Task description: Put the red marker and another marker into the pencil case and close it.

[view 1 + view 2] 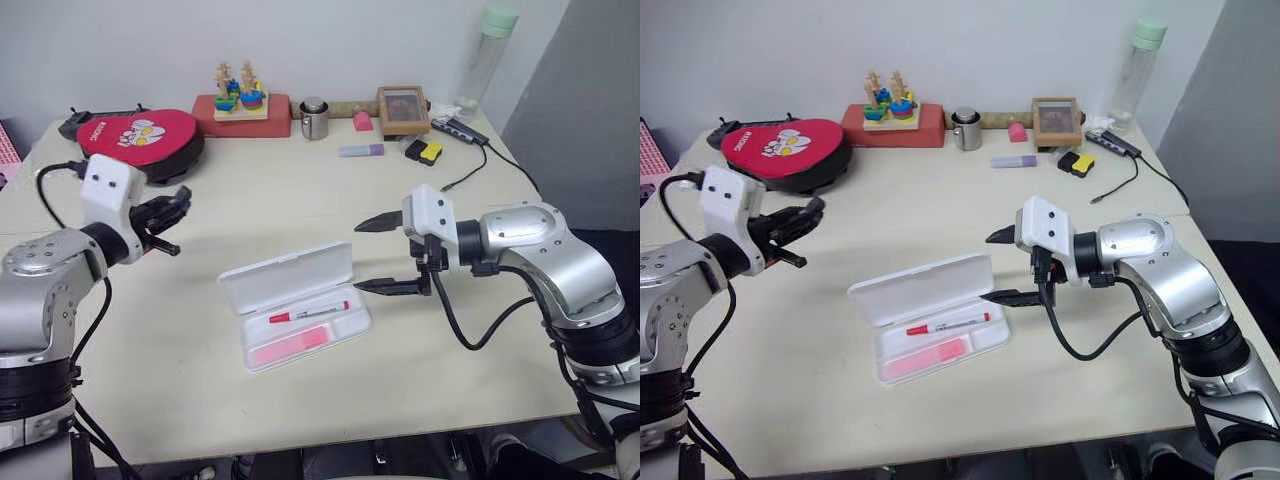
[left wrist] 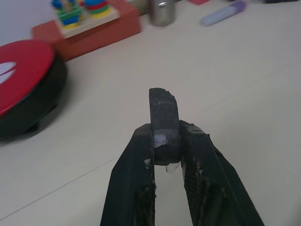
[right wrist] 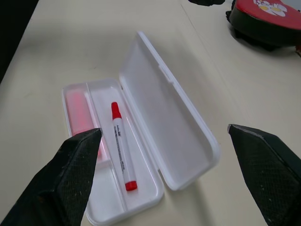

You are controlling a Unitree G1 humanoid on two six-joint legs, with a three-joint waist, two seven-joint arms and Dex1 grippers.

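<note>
The white pencil case [image 1: 285,275] lies open in the middle of the table, its lid tilted back. Inside the tray lie the red marker [image 1: 310,313] and, in the nearer compartment, a flat pink block [image 1: 290,345]. My right gripper [image 1: 358,257] hovers just right of the case, open wide, fingers pointing left with nothing between them. The right wrist view looks down on the case lid [image 3: 164,117], the red marker [image 3: 121,146] and the pink block [image 3: 80,113]. My left gripper [image 1: 178,203] is raised at the table's left, closed on a dark marker, well apart from the case; its fingertips [image 2: 162,108] show in the left wrist view.
A red pouch [image 1: 140,135] lies at the back left behind my left gripper. Along the back stand a red block with a ring toy [image 1: 240,105], a metal cup [image 1: 314,118], a purple marker [image 1: 360,150], a wooden box [image 1: 403,108] and a bottle [image 1: 490,50]. A cable [image 1: 480,160] runs at the right.
</note>
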